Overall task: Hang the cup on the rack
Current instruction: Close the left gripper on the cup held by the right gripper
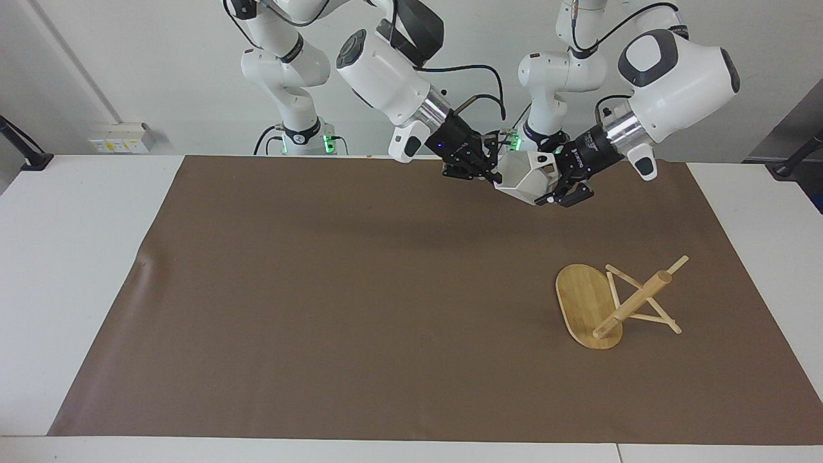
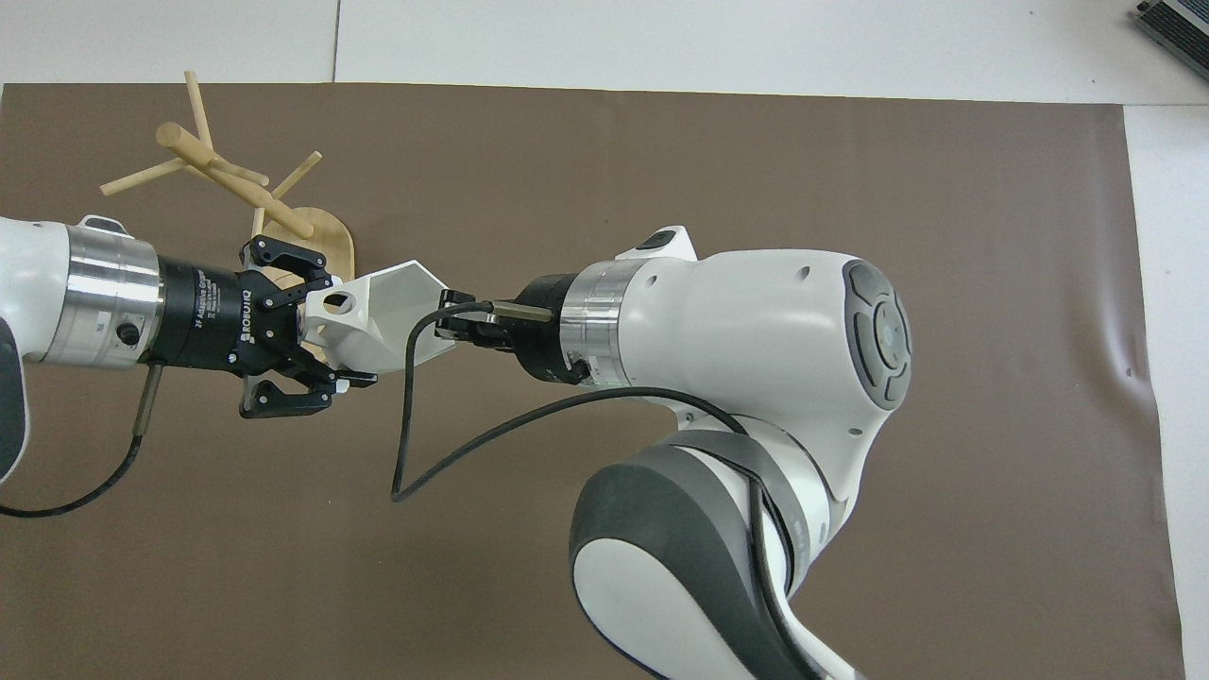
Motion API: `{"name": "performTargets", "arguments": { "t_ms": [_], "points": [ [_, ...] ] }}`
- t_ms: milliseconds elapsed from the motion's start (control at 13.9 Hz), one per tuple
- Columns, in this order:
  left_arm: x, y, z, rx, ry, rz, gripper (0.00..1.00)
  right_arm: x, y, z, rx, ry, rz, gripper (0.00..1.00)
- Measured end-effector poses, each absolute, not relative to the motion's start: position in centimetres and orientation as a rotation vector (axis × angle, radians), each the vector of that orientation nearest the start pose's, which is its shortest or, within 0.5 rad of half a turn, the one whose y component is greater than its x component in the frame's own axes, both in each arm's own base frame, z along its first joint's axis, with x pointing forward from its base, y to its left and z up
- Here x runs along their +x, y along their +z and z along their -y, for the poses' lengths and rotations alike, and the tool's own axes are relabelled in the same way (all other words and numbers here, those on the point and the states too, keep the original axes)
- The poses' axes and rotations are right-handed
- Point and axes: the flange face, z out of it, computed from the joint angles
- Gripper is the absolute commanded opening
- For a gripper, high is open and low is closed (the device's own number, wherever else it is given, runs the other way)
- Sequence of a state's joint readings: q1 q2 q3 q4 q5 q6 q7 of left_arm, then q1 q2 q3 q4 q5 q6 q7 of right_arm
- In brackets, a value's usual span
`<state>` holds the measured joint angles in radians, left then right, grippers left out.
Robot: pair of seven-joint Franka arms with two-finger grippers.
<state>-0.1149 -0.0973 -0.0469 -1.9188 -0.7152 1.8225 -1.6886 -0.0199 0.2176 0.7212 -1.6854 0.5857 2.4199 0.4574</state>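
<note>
The cup (image 1: 527, 179) is held in the air between both grippers, over the brown mat (image 1: 321, 289) near the robots' edge — its mouth turned toward the right gripper (image 1: 490, 175), its pierced handle toward the left gripper (image 2: 321, 345). Both grippers are clamped on it. The rack (image 1: 614, 302) stands upright on the mat toward the left arm's end — post vertical, oval base flat — with bare mat all around.
</note>
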Motion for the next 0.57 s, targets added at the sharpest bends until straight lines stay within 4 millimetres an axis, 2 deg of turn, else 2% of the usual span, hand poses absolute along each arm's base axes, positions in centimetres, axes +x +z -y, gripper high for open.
{"name": "performTargets", "arguments": {
  "t_ms": [215, 431, 502, 574],
  "points": [
    [52.07, 55.29, 14.02, 1.715, -0.752, -1.992, 0.00, 52.63, 56.13, -39.47, -2.310, -0.124, -0.172, 0.00],
    [51.88, 55.39, 14.03, 1.687, -0.761, -2.023, 0.00, 52.68, 56.20, -39.44, -2.308, -0.127, -0.173, 0.34],
    [51.86, 55.45, 14.01, 1.674, -0.762, -2.035, 0.00, 52.74, 56.21, -39.37, -2.308, -0.129, -0.174, 0.48],
    [51.94, 55.53, 13.92, 1.649, -0.756, -2.052, 0.00, 52.83, 56.19, -39.26, -2.309, -0.133, -0.171, 0.67]
  ]
}}
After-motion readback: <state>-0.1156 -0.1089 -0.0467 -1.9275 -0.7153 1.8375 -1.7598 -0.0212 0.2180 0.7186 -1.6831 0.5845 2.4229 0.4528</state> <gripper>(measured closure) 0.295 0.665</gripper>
